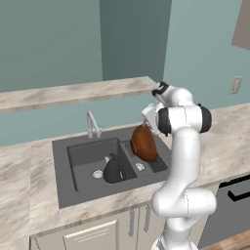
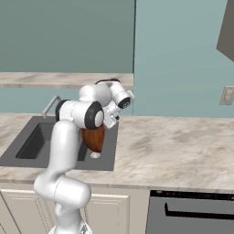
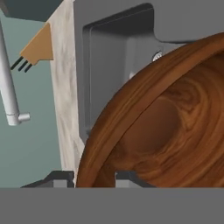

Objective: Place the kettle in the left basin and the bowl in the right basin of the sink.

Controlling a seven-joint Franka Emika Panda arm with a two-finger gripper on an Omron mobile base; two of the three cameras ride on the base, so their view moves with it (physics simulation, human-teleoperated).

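At centre frame, the bowl [image 1: 144,143], judged stiff and slippery, is pinched at its rim by the hand [image 3: 95,175].

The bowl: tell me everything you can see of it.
The bowl is wide, round, glossy reddish-brown wood with swirling grain. It hangs tipped up on edge from the gripper, over the right basin. In the hand view its rim passes between the fingertips of the gripper, which grip it.

the marbled counter [image 1: 19,171] carries the dark grey sink [image 1: 63,166]; the kettle [image 1: 113,171] sits in its left basin [image 1: 80,161].
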